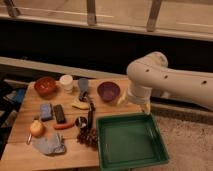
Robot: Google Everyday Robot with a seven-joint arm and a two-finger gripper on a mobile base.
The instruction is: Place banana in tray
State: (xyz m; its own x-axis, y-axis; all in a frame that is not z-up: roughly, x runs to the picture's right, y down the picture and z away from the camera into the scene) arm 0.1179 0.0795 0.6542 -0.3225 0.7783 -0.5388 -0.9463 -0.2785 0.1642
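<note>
the banana (80, 105) is lying on the table (70, 157), just left of the purple bowl (108, 91), outside the tray (131, 145). the gripper (145, 108) is hanging above the tray's far rim; it is open.

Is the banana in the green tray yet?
No, it is out. The banana lies on the wooden table, left of the tray. The gripper hangs above the tray's far edge.

Pale yellow curved banana piece (80, 105) on the light tan wooden tabletop (25, 152). Big rectangular green plastic tray (127, 143) at lower centre-right, round purple bowl (108, 91) mid-frame, reddish-orange round bowl (45, 86) upper left. The cream-white gripper (136, 101) sits by the tray's far rim.
</note>
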